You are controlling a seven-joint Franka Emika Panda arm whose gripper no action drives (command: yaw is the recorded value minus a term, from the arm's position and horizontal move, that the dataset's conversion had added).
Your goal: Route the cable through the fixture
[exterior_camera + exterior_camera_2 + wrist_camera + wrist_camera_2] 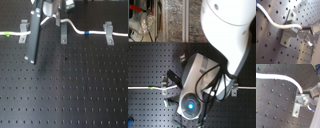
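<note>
Cable held above the middle clip, routing partly done

On the board (70, 90), the cable (75, 26) lies in the left clip (23, 31) and right clip (108, 33); the gripper (50, 15), clenched on it, lifts it over the middle clip (63, 34), not yet seated.

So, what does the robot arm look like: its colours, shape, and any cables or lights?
In the second exterior view, the arm has a rounded, glossy white shell. Below it sits a grey and black unit carrying a glowing blue ring light, with black cables looped beside it. In the first exterior view, a dark grey bar reaches down.
</note>
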